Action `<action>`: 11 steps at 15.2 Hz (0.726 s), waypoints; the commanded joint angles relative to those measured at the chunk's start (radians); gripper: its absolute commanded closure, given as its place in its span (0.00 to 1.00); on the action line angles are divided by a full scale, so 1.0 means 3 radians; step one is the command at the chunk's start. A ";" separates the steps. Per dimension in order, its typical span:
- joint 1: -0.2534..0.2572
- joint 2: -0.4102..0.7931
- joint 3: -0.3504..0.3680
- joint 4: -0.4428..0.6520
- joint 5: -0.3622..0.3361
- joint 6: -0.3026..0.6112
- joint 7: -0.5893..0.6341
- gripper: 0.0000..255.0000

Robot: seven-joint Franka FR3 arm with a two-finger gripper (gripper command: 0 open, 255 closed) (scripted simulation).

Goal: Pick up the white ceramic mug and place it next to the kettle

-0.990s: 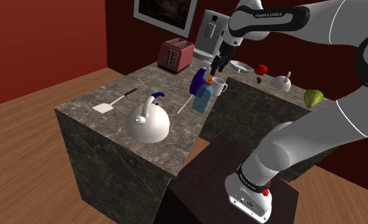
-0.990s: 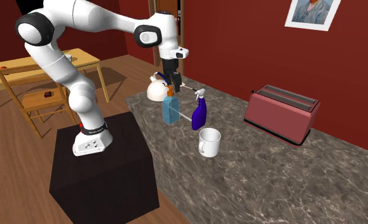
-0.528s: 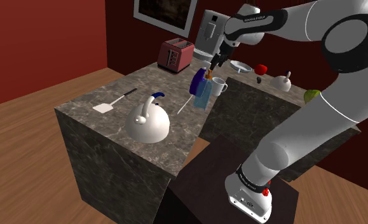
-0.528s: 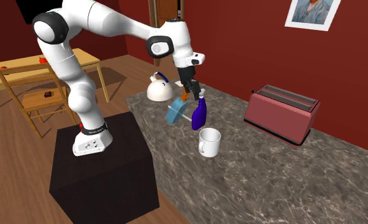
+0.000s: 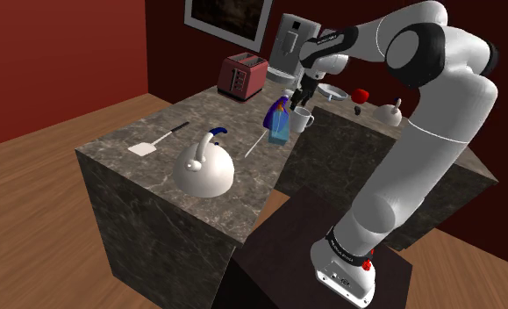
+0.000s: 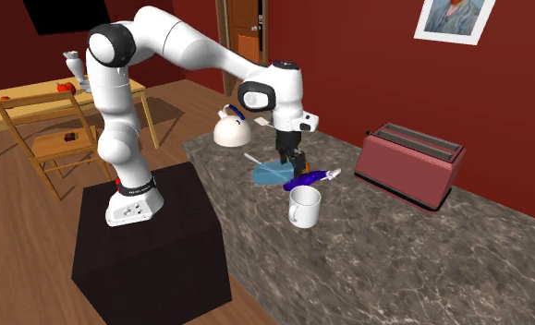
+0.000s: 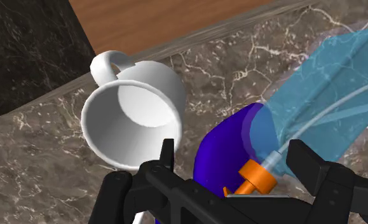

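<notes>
Wrist view: mug (image 7: 135, 118) sits outside the jaws.

exterior views share the counter (image 5: 203, 118), opposite ends

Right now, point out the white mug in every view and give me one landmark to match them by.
Shoulder view: the white mug stands upper middle, just right of the dark blue spray bottle.
Second exterior view: mug near the front edge of the counter, just below the bottle.
Wrist view: mug upright ahead of the jaws, beside the bottle.
Shared landmark: that dark blue bottle.
</notes>
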 commanded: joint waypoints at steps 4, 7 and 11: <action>-0.0234 0.0612 -0.0029 0.0522 0.0303 -0.0214 -0.0279 0.00; -0.0246 0.0673 -0.0011 0.0464 0.0339 -0.0102 -0.0302 0.00; -0.0262 0.0761 0.0013 0.0398 0.0394 0.0044 -0.0337 0.00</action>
